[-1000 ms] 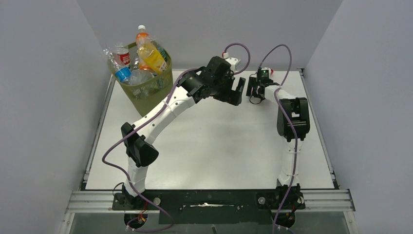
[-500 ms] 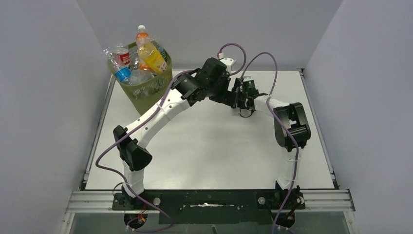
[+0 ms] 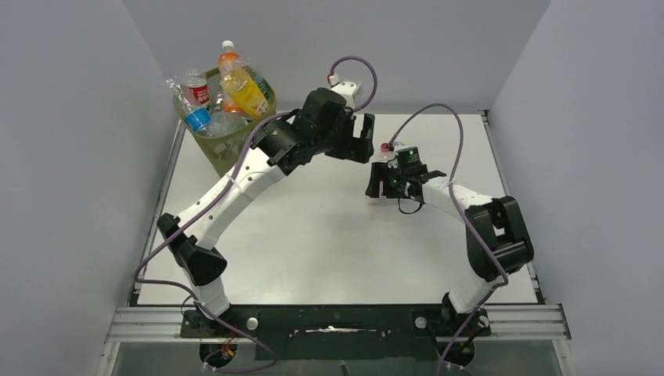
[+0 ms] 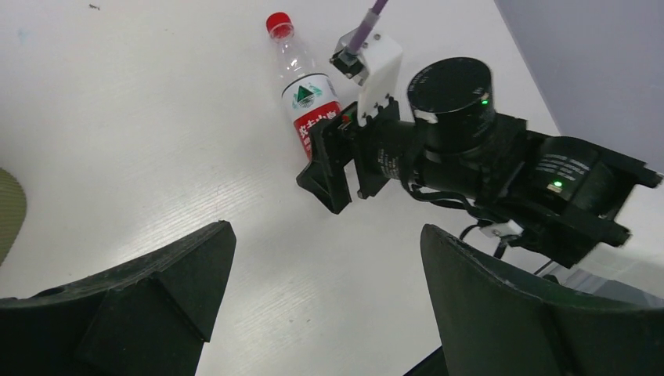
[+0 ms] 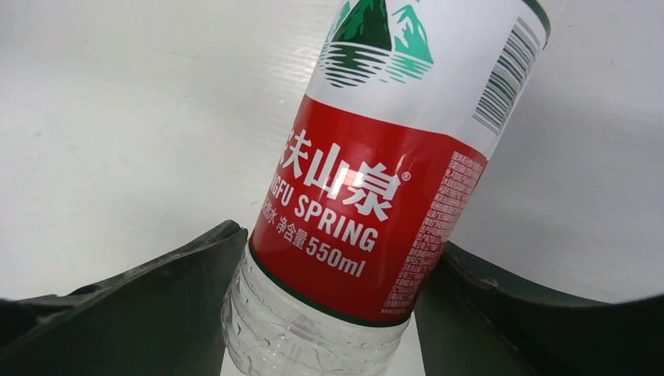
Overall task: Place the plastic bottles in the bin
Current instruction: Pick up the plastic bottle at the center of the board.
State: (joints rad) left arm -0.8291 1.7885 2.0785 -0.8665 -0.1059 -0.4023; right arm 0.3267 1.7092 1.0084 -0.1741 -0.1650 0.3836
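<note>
We see one red-labelled bottle (image 3: 383, 160) held upright over the white table (image 3: 329, 243). It is in the far half, slightly right of centre, with its red cap pointing up. The right end effector (image 3: 378, 186) is pinching it. In the right wrist view both fingers (image 5: 172, 298) press against the clear body just below the red label, one on each side of the red-labelled bottle (image 5: 360, 204). From the left wrist view the right end effector (image 4: 333, 168) covers the lower part of this bottle (image 4: 301, 86), and the neck and cap stay free.

The left end effector (image 3: 354, 149) is spread wide with nothing between its fingers. It hangs above the table just left of the cap, apart from the bottle.

The bin (image 3: 235, 145) stands in the far-left corner of the table, close to the left wall and the far edge. Other bottles (image 3: 227, 102) are heaped in it above the rim. A sliver of its green side shows at the left margin of the left wrist view.

Bare table runs all round the held bottle, so the right and near edges are well apart from it. Between it and the bin, the left arm (image 3: 258, 168) slants across just beside the bin's front wall.
</note>
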